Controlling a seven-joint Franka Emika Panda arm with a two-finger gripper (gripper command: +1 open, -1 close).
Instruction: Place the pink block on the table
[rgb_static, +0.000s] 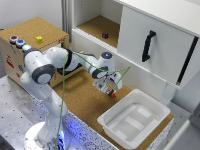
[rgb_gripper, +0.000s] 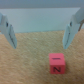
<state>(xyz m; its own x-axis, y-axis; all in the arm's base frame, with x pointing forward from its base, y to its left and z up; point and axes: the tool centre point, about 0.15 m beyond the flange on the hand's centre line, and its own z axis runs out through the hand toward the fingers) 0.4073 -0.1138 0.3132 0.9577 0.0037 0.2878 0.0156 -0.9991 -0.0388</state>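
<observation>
The pink block (rgb_gripper: 56, 64), a tiny reddish-pink cube with a dark mark on its front face, rests on the brown cork table (rgb_gripper: 25, 62). My gripper (rgb_gripper: 40, 46) is open, with a finger on each side above and behind the block, not touching it. In the exterior view the gripper (rgb_static: 108, 89) hangs low over the table (rgb_static: 85, 102), and the pink block (rgb_static: 113, 94) shows just below its fingers, beside the white tray.
A white tray (rgb_static: 134, 117) stands on the table at the exterior view's right. A white cabinet door with a black handle (rgb_static: 148, 45) is behind it. A small dark purple block (rgb_static: 105, 35) lies on the shelf. A small yellow cube (rgb_static: 39, 38) sits on the cork-topped button box (rgb_static: 30, 30).
</observation>
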